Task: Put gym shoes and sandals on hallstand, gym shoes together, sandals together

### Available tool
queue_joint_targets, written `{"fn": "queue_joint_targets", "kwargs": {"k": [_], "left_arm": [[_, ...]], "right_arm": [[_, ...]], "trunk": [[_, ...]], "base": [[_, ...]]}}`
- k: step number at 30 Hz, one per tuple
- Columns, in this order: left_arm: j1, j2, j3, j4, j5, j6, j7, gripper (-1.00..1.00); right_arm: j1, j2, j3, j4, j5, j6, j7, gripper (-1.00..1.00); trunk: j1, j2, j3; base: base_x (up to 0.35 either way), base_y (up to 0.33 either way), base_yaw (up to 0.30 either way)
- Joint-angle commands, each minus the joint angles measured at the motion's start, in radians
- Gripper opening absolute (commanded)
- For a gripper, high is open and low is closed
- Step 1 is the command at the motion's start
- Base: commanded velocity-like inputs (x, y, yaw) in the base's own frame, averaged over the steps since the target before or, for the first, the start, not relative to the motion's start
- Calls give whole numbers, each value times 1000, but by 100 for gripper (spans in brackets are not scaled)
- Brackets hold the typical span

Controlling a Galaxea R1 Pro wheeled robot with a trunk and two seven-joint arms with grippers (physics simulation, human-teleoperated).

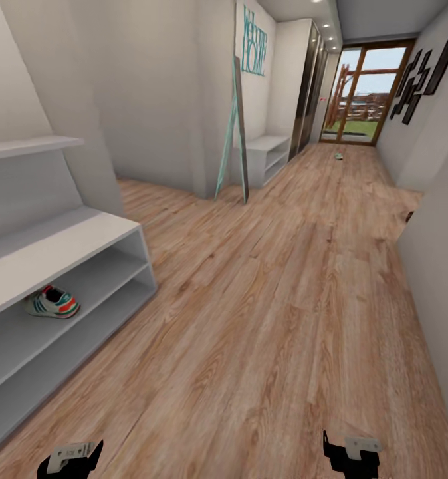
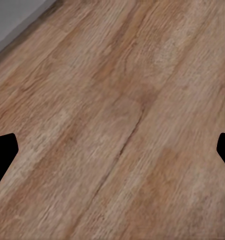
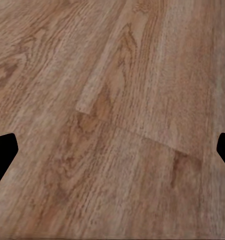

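1. At my far left stands the hallstand [image 1: 64,249]: a low, wide white unit of flat matte boards, with a smooth top and two long open shelves under it.
2. One gym shoe [image 1: 51,303] sits on its upper open shelf, a cream low-top with green side stripes and a red-orange patch at one end. It is on the rack, clear of the floor.
3. My left gripper [image 1: 70,458] hangs low over the corridor floor [image 1: 264,299], well out from the hallstand. In my left wrist view its dark fingertips [image 2: 2,150] sit at opposite edges, spread wide with bare planks between them; it holds nothing.
4. The floor is light brown wood-grain plank, with long streaked grain and visible board seams.
5. Further along, a tall teal-framed mirror [image 1: 234,133] leans against a white wall corner, with a second low white shelf unit [image 1: 267,156] just past it.
6. A small pale thing [image 1: 339,156] lies on the floor near the glazed, wood-framed door [image 1: 360,93]; it is too small to tell what it is.
7. My right gripper [image 1: 351,452] also hovers over bare planks, spread wide, empty.
8. Dark frames [image 1: 420,76] hang on the right wall.
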Motion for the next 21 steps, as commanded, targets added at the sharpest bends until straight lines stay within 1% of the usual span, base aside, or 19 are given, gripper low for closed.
{"fn": "queue_joint_targets", "kwargs": {"k": [1,7,12,21], "left_arm": [[0,-1,6,0,-10,-6,-5,100],[0,-2,7,0,-9,-6,-5,100],[0,-2,7,0,-9,-7,-5,100],[0,-2,7,0,-8,-7,0,100]], "right_arm": [[-1,0,-6,1,11,-2,-5,100],[-1,0,-6,1,11,-2,-5,100],[-1,0,-6,1,11,-2,-5,100],[-1,2,-6,1,11,-2,-5,100]], "trunk": [[0,0,-1],[0,0,-1],[0,0,-1],[0,0,-1]], "base": [[0,0,-293],[37,0,-293],[261,0,-292],[327,0,-292]]}}
